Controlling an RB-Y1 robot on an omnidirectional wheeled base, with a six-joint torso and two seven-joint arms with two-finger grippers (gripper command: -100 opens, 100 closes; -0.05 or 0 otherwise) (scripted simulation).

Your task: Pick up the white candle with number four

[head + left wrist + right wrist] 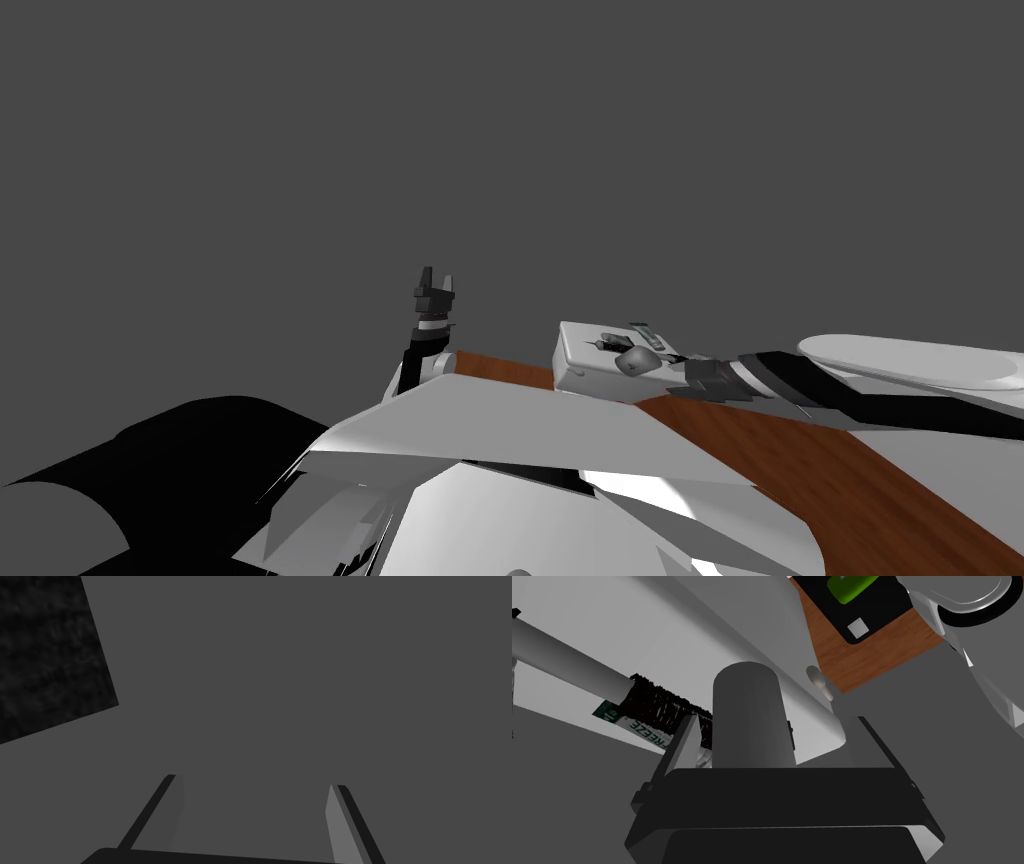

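Candle sits between right gripper's spread fingers, looks like grab time: squeeze shut, then lift. Left gripper's spread too.

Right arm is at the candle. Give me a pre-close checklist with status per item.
1. Is the candle between the right gripper fingers: ok.
2. Is the right gripper open: ok.
3. Is the candle centred: not ok, it sits close to one finger and apart from the other.
4. Does the candle carry number four: cannot tell, no number shows.
5. Is the other arm clear: ok, left gripper is raised and open, off the table.
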